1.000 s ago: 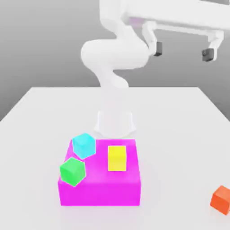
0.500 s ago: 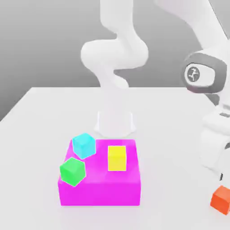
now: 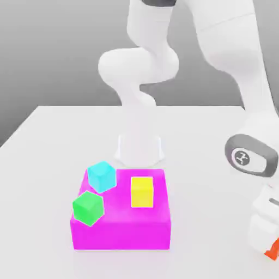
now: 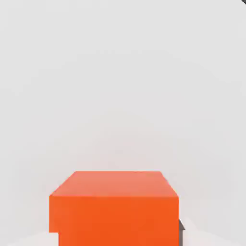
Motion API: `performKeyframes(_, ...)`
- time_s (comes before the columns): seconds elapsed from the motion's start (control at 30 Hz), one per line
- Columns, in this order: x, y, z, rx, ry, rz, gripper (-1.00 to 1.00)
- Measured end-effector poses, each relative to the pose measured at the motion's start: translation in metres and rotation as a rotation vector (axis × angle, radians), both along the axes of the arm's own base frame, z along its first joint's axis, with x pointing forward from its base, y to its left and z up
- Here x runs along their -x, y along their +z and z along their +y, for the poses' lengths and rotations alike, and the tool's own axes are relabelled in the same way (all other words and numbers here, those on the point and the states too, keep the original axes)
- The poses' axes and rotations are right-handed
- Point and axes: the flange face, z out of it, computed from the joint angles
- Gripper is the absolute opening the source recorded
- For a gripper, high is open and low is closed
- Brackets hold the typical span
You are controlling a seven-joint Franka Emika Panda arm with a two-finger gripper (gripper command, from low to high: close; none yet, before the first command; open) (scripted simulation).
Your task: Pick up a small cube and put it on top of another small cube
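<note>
Closing after their descent, the fingers (image 4: 180, 238) now pinch the orange cube (image 3: 273, 251), at the exterior view's right; lifting it toward another cube should come next.

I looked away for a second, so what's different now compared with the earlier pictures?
The gripper has come down to the orange-red cube and closed on it. The cyan cube, green cube, yellow cube and magenta block stayed put.
</note>
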Motion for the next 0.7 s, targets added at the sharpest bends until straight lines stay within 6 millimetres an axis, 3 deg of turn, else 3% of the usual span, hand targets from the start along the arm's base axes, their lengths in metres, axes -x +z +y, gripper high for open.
performKeyframes(0.1, 0.000, 0.038, 0.000, 0.001, 0.000, 0.000, -1.00)
performKeyframes(0.13, -0.002, 0.049, -0.009, 0.009, -0.024, -0.002, -1.00)
performKeyframes(0.33, -0.019, 0.095, -0.111, 0.081, -0.331, -0.028, -1.00)
performKeyframes(0.4, -0.022, 0.109, -0.154, 0.099, -0.460, -0.033, -1.00)
performKeyframes(0.5, -0.016, 0.130, -0.212, 0.117, -0.648, -0.038, -1.00)
performKeyframes(0.7, 0.021, 0.164, -0.290, 0.120, -0.964, -0.041, -1.00)
